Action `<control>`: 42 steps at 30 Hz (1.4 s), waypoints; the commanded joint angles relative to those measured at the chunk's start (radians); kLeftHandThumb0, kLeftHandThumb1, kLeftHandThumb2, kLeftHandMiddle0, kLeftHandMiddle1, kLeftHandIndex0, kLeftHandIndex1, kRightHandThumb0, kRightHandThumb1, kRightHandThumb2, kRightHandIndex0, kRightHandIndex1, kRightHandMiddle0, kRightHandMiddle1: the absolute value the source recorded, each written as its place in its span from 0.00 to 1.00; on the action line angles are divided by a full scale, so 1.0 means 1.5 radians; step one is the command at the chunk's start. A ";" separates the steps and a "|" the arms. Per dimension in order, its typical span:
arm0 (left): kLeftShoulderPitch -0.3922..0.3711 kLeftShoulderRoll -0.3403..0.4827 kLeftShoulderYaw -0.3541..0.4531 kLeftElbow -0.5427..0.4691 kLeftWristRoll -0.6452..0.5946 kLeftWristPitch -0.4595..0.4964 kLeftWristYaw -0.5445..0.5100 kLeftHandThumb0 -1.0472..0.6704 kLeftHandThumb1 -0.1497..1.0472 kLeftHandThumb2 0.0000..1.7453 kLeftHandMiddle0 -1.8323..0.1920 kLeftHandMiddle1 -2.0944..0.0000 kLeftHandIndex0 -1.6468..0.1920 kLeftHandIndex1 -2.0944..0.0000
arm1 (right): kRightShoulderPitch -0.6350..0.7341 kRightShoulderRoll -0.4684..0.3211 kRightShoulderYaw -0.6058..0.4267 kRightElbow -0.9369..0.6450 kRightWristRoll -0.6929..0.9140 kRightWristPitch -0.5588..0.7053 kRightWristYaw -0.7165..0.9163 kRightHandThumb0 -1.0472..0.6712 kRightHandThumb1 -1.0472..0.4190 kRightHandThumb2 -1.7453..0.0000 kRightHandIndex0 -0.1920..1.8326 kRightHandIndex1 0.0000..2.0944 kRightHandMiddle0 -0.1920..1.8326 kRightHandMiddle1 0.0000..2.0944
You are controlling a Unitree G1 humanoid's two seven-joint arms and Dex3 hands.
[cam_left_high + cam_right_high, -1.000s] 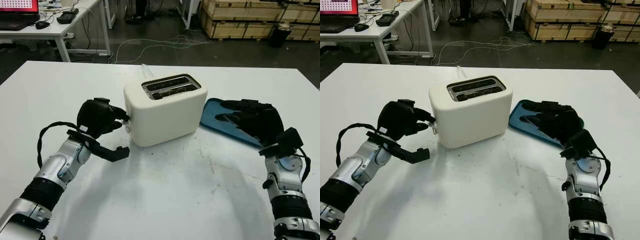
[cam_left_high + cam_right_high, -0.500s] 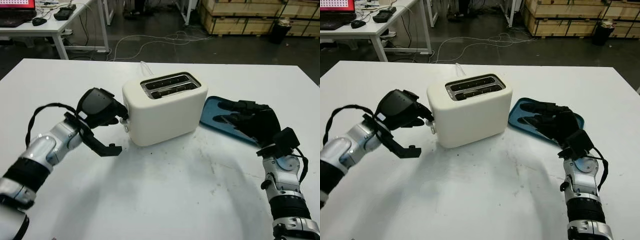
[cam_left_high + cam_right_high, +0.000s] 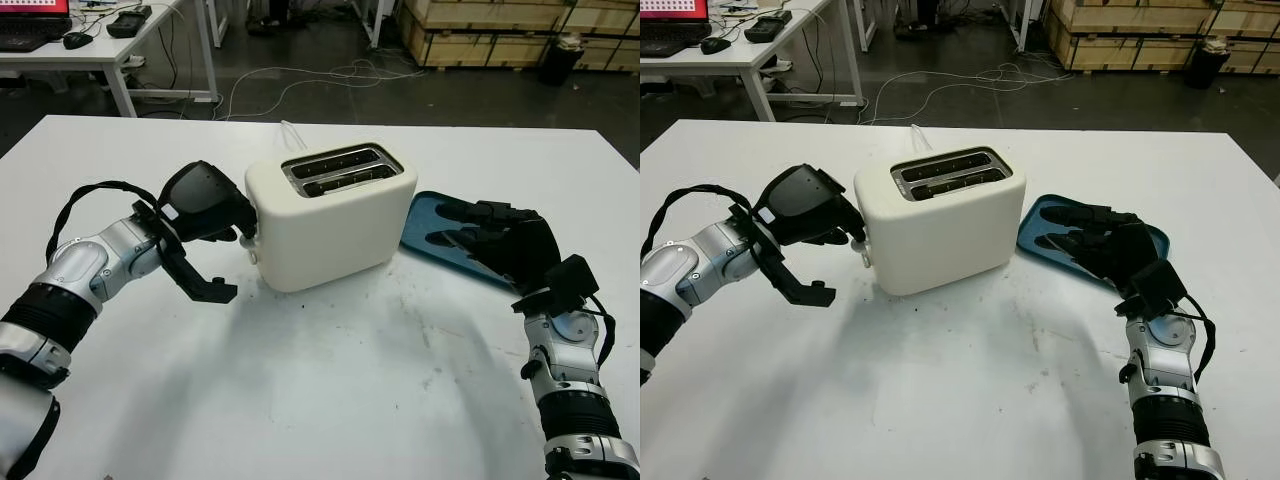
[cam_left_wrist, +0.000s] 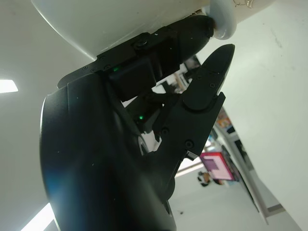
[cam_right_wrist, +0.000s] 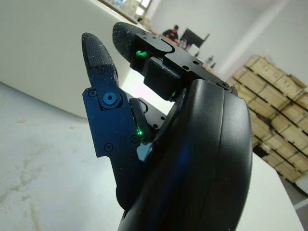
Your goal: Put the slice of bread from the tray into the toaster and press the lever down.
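Left eye view: at centre, the left hand (image 3: 205, 203) curls against the toaster (image 3: 325, 213), fingertips at its lever (image 3: 250, 238).

Right eye view: at right, the right hand (image 3: 1103, 245) hovers open above the blue tray (image 3: 1040, 226); no bread discernible.

Left wrist view: fingers (image 4: 192, 36) touch the lever knob.

Behind the broad white work table (image 3: 330, 400), stacked pale wooden crates (image 3: 480, 35) stand on the dark floor. Loose white cables (image 3: 330, 85) trail beside them. Left of those cables, a white desk (image 3: 100, 50) carries what looks like a laptop (image 3: 30, 25).
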 commanded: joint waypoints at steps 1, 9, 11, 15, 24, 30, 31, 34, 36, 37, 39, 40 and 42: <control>0.037 -0.134 -0.031 0.027 -0.038 0.014 -0.027 0.47 0.70 0.01 0.40 0.40 0.12 0.99 | 0.004 0.003 -0.004 0.001 0.007 0.013 0.002 0.29 0.14 1.00 0.72 0.01 0.66 0.00; 0.100 -0.314 -0.096 0.226 -0.037 0.052 0.050 0.48 0.81 0.01 0.44 0.43 0.21 1.00 | 0.004 -0.010 -0.007 0.009 -0.004 0.005 -0.001 0.31 0.14 1.00 0.72 0.01 0.65 0.00; 0.092 -0.318 -0.105 0.233 -0.038 0.064 0.041 0.48 0.83 0.01 0.46 0.42 0.22 1.00 | 0.003 -0.011 -0.007 0.013 -0.003 0.004 0.002 0.31 0.14 1.00 0.71 0.01 0.65 0.00; 0.085 -0.313 -0.113 0.224 -0.048 0.064 0.042 0.48 0.83 0.00 0.46 0.39 0.22 0.99 | 0.006 -0.015 -0.006 -0.001 -0.003 0.027 -0.002 0.30 0.14 1.00 0.72 0.01 0.65 0.00; 0.078 -0.298 -0.115 0.232 -0.047 0.035 0.088 0.49 0.80 0.00 0.49 0.23 0.22 0.99 | 0.004 -0.008 -0.004 0.006 -0.004 0.011 -0.001 0.31 0.14 1.00 0.72 0.02 0.65 0.00; 0.088 -0.279 -0.100 0.197 -0.064 0.024 0.100 0.49 0.80 0.00 0.49 0.24 0.20 0.99 | 0.006 -0.007 -0.003 0.006 -0.006 0.008 -0.003 0.30 0.14 1.00 0.72 0.02 0.65 0.00; 0.090 -0.272 -0.098 0.181 -0.065 0.031 0.097 0.49 0.80 0.00 0.48 0.28 0.20 0.99 | 0.006 -0.006 -0.003 0.007 -0.006 0.007 -0.003 0.30 0.14 1.00 0.72 0.02 0.65 0.00; 0.103 -0.240 -0.080 0.114 -0.078 0.047 0.093 0.48 0.82 0.00 0.46 0.40 0.21 0.99 | 0.008 -0.002 -0.003 0.006 -0.004 0.013 -0.005 0.30 0.14 1.00 0.72 0.02 0.65 0.00; 0.116 -0.220 -0.065 0.070 -0.086 0.055 0.106 0.47 0.80 0.00 0.44 0.41 0.21 0.99 | 0.009 0.000 -0.002 0.004 -0.003 0.015 -0.006 0.30 0.14 1.00 0.72 0.02 0.65 0.00; 0.123 -0.210 -0.059 0.049 -0.090 0.062 0.107 0.45 0.80 0.00 0.46 0.29 0.21 0.99 | 0.010 0.001 -0.002 0.002 -0.004 0.017 -0.008 0.30 0.14 1.00 0.71 0.02 0.65 0.00; 0.142 -0.190 -0.037 -0.005 -0.114 0.081 0.094 0.45 0.80 0.00 0.48 0.20 0.21 1.00 | 0.010 0.003 0.001 -0.001 -0.004 0.019 -0.008 0.29 0.14 1.00 0.71 0.02 0.65 0.00; 0.150 -0.180 -0.027 -0.029 -0.117 0.089 0.099 0.45 0.81 0.01 0.49 0.23 0.21 1.00 | 0.009 0.003 0.002 -0.001 -0.004 0.021 -0.008 0.30 0.14 1.00 0.71 0.01 0.65 0.00; 0.163 -0.164 -0.012 -0.066 -0.116 0.101 0.112 0.45 0.81 0.00 0.46 0.29 0.20 0.99 | 0.008 0.005 0.003 -0.002 -0.003 0.025 -0.009 0.30 0.15 1.00 0.70 0.01 0.65 0.00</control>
